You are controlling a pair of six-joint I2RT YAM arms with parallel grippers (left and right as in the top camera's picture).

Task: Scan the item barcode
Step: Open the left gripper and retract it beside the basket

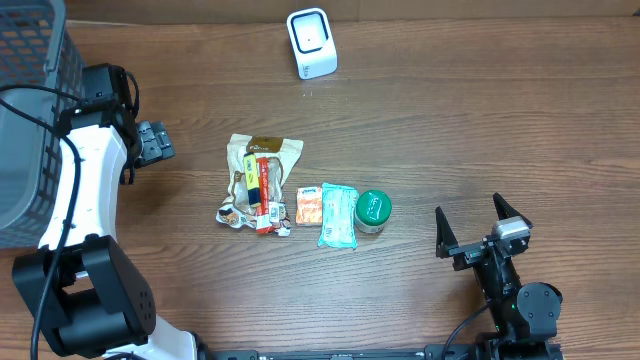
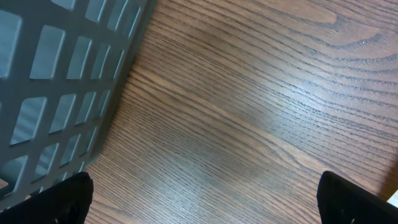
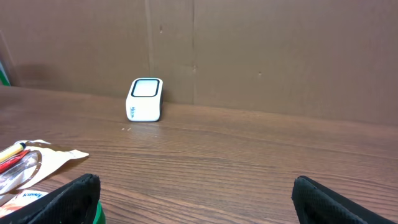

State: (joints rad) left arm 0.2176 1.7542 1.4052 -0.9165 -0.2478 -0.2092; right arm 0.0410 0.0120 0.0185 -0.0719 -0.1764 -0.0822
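Observation:
The white barcode scanner (image 1: 312,42) stands at the far edge of the table and shows in the right wrist view as a small white box (image 3: 145,99). Mid-table lie a beige snack bag (image 1: 262,178), an orange packet (image 1: 309,205), a teal packet (image 1: 339,215) and a green round tin (image 1: 373,210). My left gripper (image 1: 155,142) is open beside the basket, over bare wood (image 2: 205,205), holding nothing. My right gripper (image 1: 473,222) stands open and empty to the right of the tin (image 3: 202,202). Which of the items is the one to scan I cannot tell.
A grey mesh basket (image 1: 30,110) fills the far left corner, and its wall (image 2: 56,81) is close to my left fingers. A brown cardboard wall (image 3: 280,56) backs the table behind the scanner.

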